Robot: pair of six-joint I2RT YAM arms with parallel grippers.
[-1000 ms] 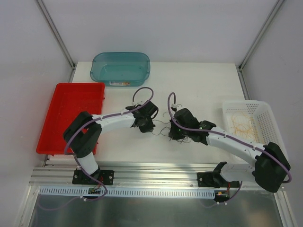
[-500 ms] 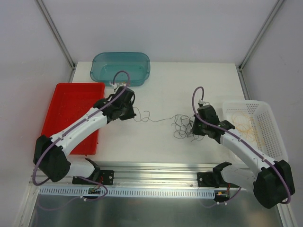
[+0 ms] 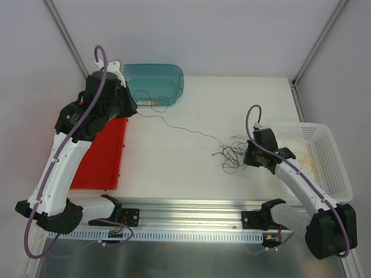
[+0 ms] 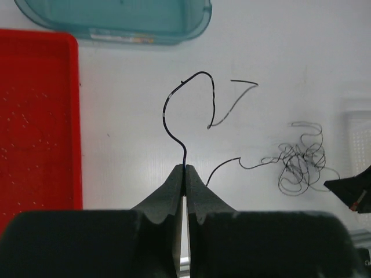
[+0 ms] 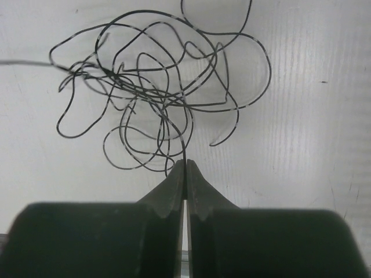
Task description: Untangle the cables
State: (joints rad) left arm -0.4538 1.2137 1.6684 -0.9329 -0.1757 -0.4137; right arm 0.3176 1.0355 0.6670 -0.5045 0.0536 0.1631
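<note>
A loose tangle of thin dark cables (image 3: 232,157) lies on the white table, right of the middle. One dark strand (image 3: 185,129) runs slack from it, back and to the left, up to my left gripper (image 3: 132,110). That gripper is raised near the teal bin and shut on the strand's curly end (image 4: 184,156), which sticks out beyond the tips (image 4: 185,169). My right gripper (image 3: 248,157) sits low at the tangle's right side. It is shut (image 5: 185,163) on one dark wire of the tangle (image 5: 156,98). Yellow-orange cables (image 3: 298,152) lie in the white basket.
A red tray (image 3: 104,165) lies along the table's left side, partly under my left arm. A teal bin (image 3: 153,81) stands at the back left. The white basket (image 3: 336,168) stands at the right edge, next to my right arm.
My left gripper has swung back and left and risen, drawing one dark strand out of the tangle. My right gripper has shifted slightly right, still holding the tangle.
</note>
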